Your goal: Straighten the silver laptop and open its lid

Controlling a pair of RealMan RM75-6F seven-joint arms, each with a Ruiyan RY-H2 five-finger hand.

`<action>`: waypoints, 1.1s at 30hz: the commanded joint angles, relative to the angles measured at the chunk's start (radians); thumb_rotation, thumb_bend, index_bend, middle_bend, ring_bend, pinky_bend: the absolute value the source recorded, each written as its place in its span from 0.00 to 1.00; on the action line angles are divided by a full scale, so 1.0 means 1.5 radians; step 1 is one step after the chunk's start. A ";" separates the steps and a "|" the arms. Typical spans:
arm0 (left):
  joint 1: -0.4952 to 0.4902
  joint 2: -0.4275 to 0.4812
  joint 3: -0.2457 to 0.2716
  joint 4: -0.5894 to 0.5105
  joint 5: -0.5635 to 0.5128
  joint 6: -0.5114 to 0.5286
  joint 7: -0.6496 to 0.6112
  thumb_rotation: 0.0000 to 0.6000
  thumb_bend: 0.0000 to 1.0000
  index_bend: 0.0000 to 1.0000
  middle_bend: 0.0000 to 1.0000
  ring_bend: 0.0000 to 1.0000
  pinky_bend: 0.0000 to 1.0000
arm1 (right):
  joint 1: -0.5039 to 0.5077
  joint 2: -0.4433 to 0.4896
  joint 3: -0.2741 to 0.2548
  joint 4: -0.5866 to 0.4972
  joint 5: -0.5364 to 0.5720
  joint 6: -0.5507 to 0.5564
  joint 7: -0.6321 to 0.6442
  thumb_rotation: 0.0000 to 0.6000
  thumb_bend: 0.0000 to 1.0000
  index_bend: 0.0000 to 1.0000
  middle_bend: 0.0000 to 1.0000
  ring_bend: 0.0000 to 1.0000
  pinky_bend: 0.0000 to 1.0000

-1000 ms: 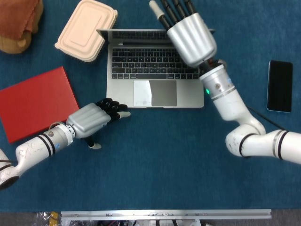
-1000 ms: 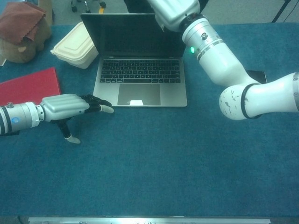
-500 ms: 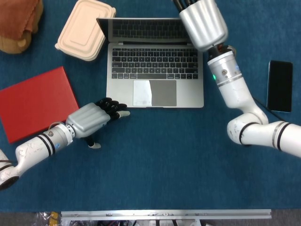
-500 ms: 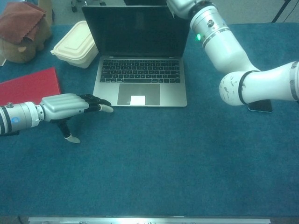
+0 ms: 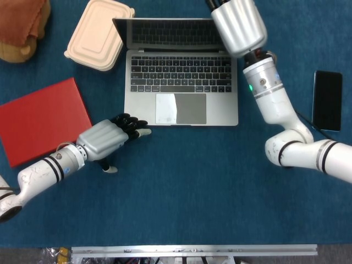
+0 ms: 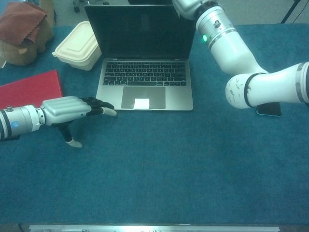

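The silver laptop (image 5: 181, 104) lies square to the table edge, its lid (image 6: 140, 31) tilted slightly back and the dark screen facing me. My right hand (image 5: 239, 25) is at the lid's top right corner, back of the hand up. Its fingers run off the top of the frame, so any contact with the lid is hidden. The chest view shows only its wrist end (image 6: 190, 6). My left hand (image 5: 107, 137) rests on the blue mat just off the laptop's front left corner, fingers loosely forward, thumb down, holding nothing (image 6: 67, 110).
A beige lidded lunch box (image 5: 99, 34) sits against the laptop's left rear corner. A red book (image 5: 41, 121) lies at the left and a black phone (image 5: 326, 100) at the right. A brown cloth on a plush toy (image 5: 19, 25) occupies the far left corner.
Over the last second the lid tilted from about upright to slightly back as my right hand moved up and back with it. My left hand stayed still.
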 commanded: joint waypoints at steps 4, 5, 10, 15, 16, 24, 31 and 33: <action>0.003 0.005 0.000 -0.005 0.000 0.005 0.005 1.00 0.14 0.03 0.00 0.00 0.00 | -0.006 0.020 -0.011 -0.054 -0.019 0.019 0.005 1.00 0.46 0.00 0.10 0.00 0.04; 0.003 0.006 0.000 -0.006 0.000 0.006 0.006 1.00 0.14 0.03 0.00 0.00 0.00 | -0.007 0.023 -0.012 -0.063 -0.022 0.022 0.006 1.00 0.46 0.00 0.10 0.00 0.04; 0.006 0.012 -0.001 -0.013 -0.001 0.013 0.010 1.00 0.14 0.03 0.00 0.00 0.00 | -0.012 0.039 -0.015 -0.113 -0.040 0.042 0.009 1.00 0.46 0.00 0.10 0.00 0.04; 0.008 0.016 -0.001 -0.017 -0.002 0.014 0.013 1.00 0.14 0.03 0.00 0.00 0.00 | -0.023 0.061 -0.023 -0.175 -0.042 0.045 0.009 1.00 0.46 0.00 0.10 0.00 0.04; 0.008 0.016 -0.001 -0.017 -0.002 0.014 0.014 1.00 0.14 0.03 0.00 0.00 0.00 | -0.025 0.065 -0.027 -0.183 -0.041 0.044 0.003 1.00 0.45 0.00 0.10 0.00 0.04; 0.007 0.013 -0.004 -0.022 -0.005 0.009 0.024 1.00 0.14 0.03 0.00 0.00 0.00 | -0.041 0.078 -0.050 -0.195 -0.021 0.032 -0.015 1.00 0.29 0.00 0.09 0.00 0.04; 0.006 0.009 -0.006 -0.022 -0.009 0.003 0.029 1.00 0.14 0.03 0.00 0.00 0.00 | -0.043 0.075 -0.050 -0.158 -0.015 0.025 -0.001 1.00 0.24 0.00 0.09 0.00 0.04; 0.006 0.009 -0.006 -0.022 -0.009 0.002 0.030 1.00 0.14 0.03 0.00 0.00 0.00 | -0.041 0.073 -0.049 -0.143 -0.016 0.025 0.001 1.00 0.24 0.00 0.09 0.00 0.04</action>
